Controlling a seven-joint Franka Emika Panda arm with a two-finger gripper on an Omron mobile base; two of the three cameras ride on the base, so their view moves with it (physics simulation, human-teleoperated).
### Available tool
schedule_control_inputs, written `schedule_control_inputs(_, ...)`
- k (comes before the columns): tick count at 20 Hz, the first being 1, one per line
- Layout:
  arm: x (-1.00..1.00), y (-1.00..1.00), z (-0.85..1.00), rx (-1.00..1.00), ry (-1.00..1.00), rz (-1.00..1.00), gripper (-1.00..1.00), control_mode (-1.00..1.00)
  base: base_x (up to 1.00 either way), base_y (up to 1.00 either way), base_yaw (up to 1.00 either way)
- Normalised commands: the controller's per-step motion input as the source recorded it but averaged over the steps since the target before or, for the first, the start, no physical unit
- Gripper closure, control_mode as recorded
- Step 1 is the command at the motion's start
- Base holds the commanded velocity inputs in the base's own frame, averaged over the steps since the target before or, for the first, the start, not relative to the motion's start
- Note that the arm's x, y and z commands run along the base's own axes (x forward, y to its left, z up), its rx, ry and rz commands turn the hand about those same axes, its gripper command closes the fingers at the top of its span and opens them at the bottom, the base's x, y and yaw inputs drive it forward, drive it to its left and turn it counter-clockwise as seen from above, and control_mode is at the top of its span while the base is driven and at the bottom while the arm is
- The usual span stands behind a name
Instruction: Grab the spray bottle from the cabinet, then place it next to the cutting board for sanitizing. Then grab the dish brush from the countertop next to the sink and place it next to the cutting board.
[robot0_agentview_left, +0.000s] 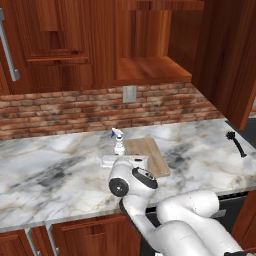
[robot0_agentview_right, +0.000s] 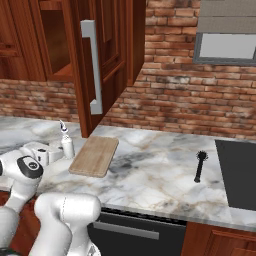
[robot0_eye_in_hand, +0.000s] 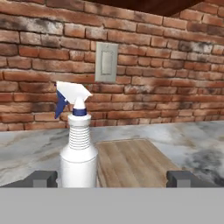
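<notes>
Kitchen corner, brick and dark wood

A red brick backsplash (robot0_agentview_left: 75, 107) carries a grey wall switch plate (robot0_eye_in_hand: 106, 62); a window with a grey shade sits above a black sink (robot0_agentview_right: 240, 175).

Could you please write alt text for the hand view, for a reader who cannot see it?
A white spray bottle stands upright on the marble countertop, just left of the wooden cutting board, between the open gripper's fingertips. Behind is a brick wall with a light switch.

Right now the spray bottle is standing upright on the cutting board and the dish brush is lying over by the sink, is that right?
Not quite. The spray bottle stands upright on the countertop beside the cutting board, not on it, as the left base view shows. The dish brush does lie by the sink.
</notes>
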Motion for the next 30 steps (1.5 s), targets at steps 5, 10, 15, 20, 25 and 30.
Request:
schedule_control_inputs(5,-0.68,-0.19,1.0,0.0,0.12,0.0,-1.0,-1.0,0.0,0.0,0.0)
schedule_control_inputs(10,-0.58,-0.09,1.0,0.0,0.06,0.0,-1.0,-1.0,0.0,0.0,0.0)
schedule_control_inputs(15,-0.57,-0.09,1.0,-0.13,0.23,0.0,-1.0,-1.0,0.0,0.0,0.0)
schedule_control_inputs(20,-0.37,-0.29,0.91,-0.17,0.46,-0.01,-1.0,-1.0,0.0,0.0,0.0)
schedule_control_inputs(25,-0.23,-0.63,0.49,-0.18,0.46,0.0,-1.0,-1.0,0.0,0.0,0.0)
schedule_control_inputs(30,-0.36,-0.87,0.12,-0.11,0.18,-0.03,-1.0,-1.0,0.0,0.0,0.0)
